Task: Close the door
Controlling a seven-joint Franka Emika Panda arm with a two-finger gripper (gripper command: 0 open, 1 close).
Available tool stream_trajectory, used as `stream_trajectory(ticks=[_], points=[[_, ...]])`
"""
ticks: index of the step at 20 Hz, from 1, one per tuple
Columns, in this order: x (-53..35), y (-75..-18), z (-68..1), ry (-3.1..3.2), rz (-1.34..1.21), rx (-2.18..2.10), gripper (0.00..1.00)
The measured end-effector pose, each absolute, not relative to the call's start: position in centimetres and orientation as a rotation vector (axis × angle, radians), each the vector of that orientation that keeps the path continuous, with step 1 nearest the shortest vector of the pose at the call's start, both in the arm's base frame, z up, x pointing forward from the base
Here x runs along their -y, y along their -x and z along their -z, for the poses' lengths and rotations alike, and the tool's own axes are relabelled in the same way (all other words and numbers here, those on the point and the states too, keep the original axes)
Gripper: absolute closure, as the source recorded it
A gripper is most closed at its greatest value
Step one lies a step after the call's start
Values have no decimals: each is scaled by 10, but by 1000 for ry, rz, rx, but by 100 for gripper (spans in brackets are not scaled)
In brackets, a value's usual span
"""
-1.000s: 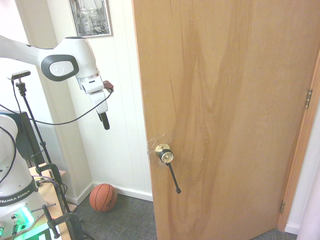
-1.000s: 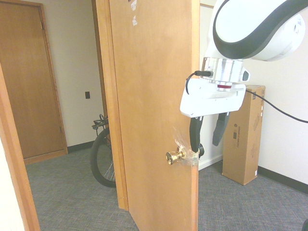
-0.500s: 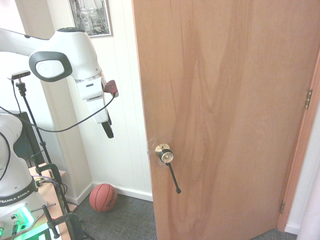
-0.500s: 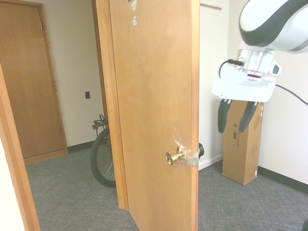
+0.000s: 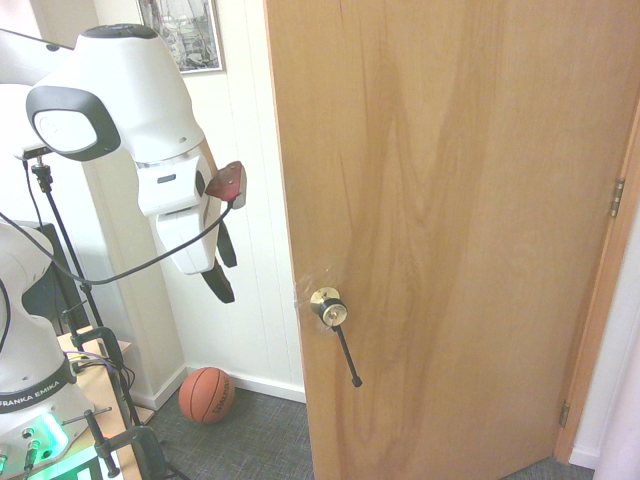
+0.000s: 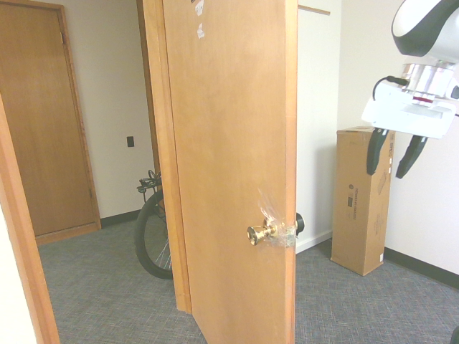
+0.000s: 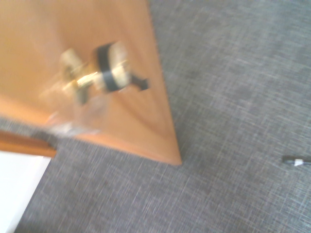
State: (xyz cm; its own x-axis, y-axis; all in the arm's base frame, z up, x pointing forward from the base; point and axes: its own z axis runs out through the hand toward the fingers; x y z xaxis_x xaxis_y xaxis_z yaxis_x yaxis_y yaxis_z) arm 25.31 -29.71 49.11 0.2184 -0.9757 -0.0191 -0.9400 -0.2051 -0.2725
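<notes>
- Tool hangs with fingers spread apart, holding nothing, well apart from the door.
- I see the door standing ajar, its brass knob carrying a thin black rod.
- Near the wall lies a basketball; a cardboard box stands beside the tool.

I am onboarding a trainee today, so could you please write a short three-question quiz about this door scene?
1. True or false: the claw is touching the door.
2. What lies on the floor by the wall in the first exterior view? A) basketball B) shoe C) bucket
3. Fill in: a thin black ____ hangs from the brass knob.

Key: 1 false, the claw hangs apart from the door's free edge; 2 A; 3 rod.
</notes>
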Motion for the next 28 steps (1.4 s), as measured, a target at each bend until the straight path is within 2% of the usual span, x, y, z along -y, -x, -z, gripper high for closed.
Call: stream_trajectory(ticks=[10,18,23,28], points=[[305,-366,-469,2047,407,-1858,0],[267,-437,-436,1944,450,-1748,0],[219,-472,-426,1968,443,-1670,0],[143,-549,-427,2006,473,-1549,0]])
